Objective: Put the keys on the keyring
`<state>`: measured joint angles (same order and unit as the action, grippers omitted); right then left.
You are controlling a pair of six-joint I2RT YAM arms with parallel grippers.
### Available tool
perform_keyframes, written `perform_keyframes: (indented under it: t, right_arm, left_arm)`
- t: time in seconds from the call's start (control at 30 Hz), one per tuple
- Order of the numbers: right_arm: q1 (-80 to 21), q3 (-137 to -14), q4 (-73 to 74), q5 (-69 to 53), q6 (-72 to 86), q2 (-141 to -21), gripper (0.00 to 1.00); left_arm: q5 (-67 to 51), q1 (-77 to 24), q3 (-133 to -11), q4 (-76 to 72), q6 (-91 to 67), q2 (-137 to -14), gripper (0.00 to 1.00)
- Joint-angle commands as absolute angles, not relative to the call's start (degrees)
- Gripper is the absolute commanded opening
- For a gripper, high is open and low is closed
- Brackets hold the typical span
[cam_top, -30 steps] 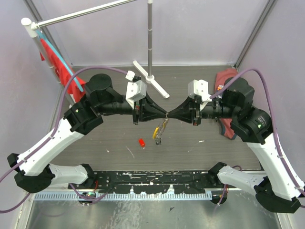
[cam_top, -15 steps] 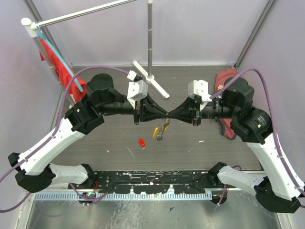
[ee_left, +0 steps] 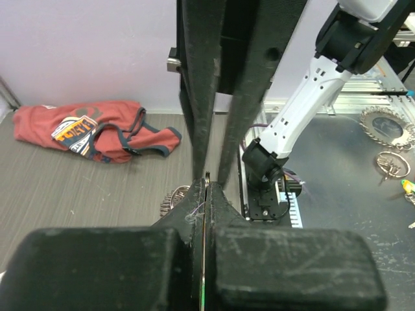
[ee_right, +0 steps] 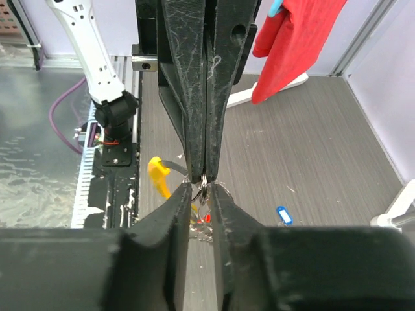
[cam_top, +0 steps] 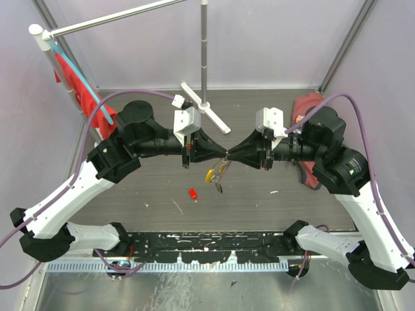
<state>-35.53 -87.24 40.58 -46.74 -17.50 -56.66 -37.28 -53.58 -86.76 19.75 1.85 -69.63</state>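
1. While the two grippers are meeting tip to tip above the middle of the table point(cam_top: 149, 189), the keyring point(cam_top: 220, 173) is being held up in the air at the spot where they meet.
2. The left gripper point(ee_left: 205, 188) is being pressed fully together, and a thin part of the keyring's metal loop is being pinched edge-on between its fingertips.
3. The right gripper point(ee_right: 201, 194) is being held slightly apart, with a narrow gap showing between its fingers. The loop is sitting at the mouth of that gap, but whether it is being touched there cannot be told.
4. The yellow tag point(cam_top: 211, 175) is being left to dangle from the keyring just below the fingertips, clear of the table.
5. The red key point(cam_top: 192, 193) is lying on the table to the left of the hanging keyring and nearer the arm bases. It is apart from the keyring and is not being gripped.
6. The blue key point(ee_right: 281, 215) is being shown by the right wrist view only. It is lying flat on the table, well apart from both grippers.
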Motion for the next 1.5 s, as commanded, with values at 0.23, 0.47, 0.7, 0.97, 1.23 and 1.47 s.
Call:
perform_keyframes:
  t: [0.23,0.47,0.7,0.97,1.23,1.47]
  right_arm:
    - [-35.7,-84.1,32.7,-40.2,-14.1,-49.9,0.46]
    - [-35.6,-82.3,32.9,-40.4,-13.6,-49.7,0.32]
    - [-35.7,-81.4,30.9,-41.3,-13.6,-50.6,0.42]
    - [-35.7,-81.3,28.3,-43.5,-12.8,-51.8,0.4]
    - [-35.7,-81.4,27.6,-46.5,-11.8,-53.0,0.33]
    - [-35.6,-81.6,27.2,-47.7,-11.0,-53.5,0.29]
  left_arm:
    - [-30.0,-53.8,-83.6,16.3,-0.3,-65.9,0.0]
    - [-33.3,-53.8,-82.3,12.2,-1.8,-64.5,0.0]
    - [-34.0,-53.8,-82.4,11.2,-2.7,-64.7,0.0]
    - [-35.1,-53.8,-82.8,10.8,-3.3,-65.3,0.0]
    - [-35.2,-53.7,-82.9,10.8,-3.3,-65.6,0.0]
    - [-35.4,-53.8,-83.0,10.6,-3.3,-65.9,0.0]
